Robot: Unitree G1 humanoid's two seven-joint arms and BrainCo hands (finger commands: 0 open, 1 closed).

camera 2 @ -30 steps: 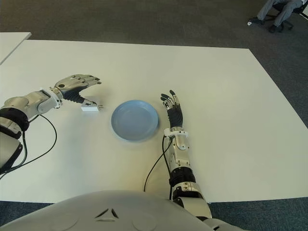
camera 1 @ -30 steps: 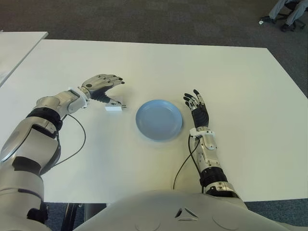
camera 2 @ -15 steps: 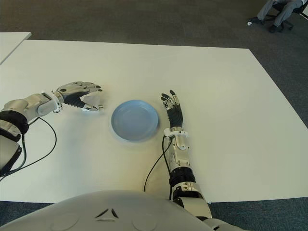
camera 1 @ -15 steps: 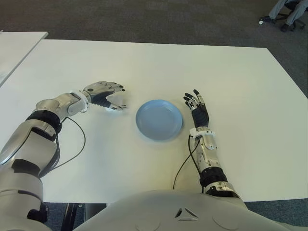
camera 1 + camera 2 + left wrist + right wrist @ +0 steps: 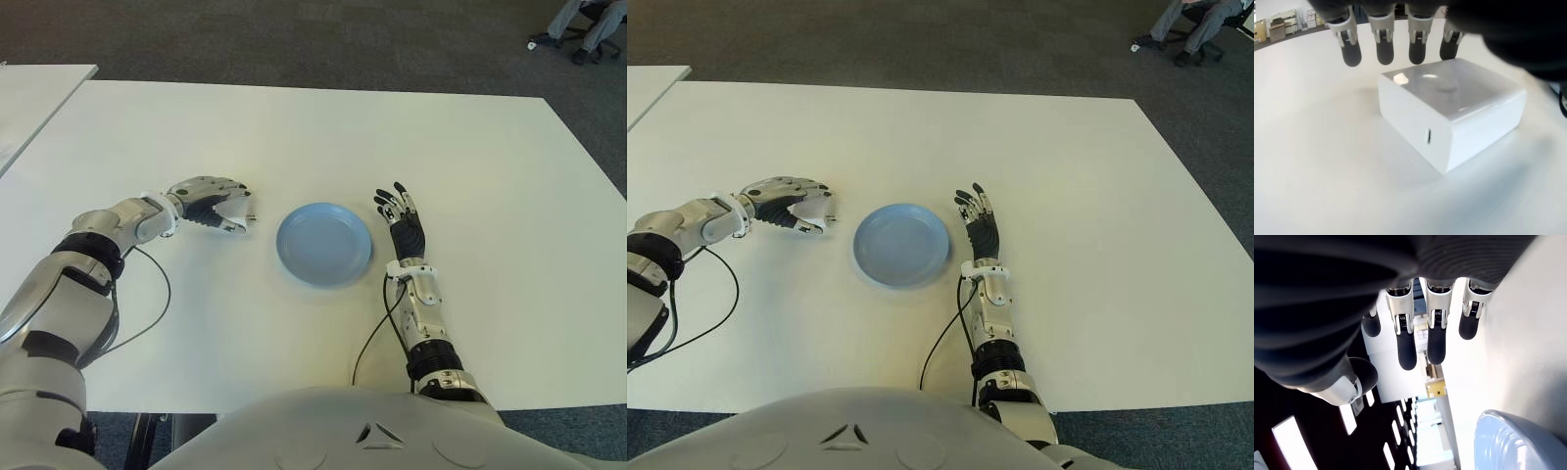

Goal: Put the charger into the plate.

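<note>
The charger, a small white block, lies flat on the white table, left of the blue plate. My left hand arches over it; in the eye views it covers most of the charger, and only the prong end shows toward the plate. In the left wrist view the fingertips hang just beyond the charger's far edge and the thumb looms over its other side, without a clear hold. My right hand shows just right of the plate, fingers straight and spread.
A second white table stands at the far left. Dark carpet lies beyond the far edge, with an office chair and a person's legs at the top right. Black cables trail from both forearms.
My left hand has dropped from above the charger onto it and its fingers are still spread over the block. The charger, the plate and the right hand have not moved.
</note>
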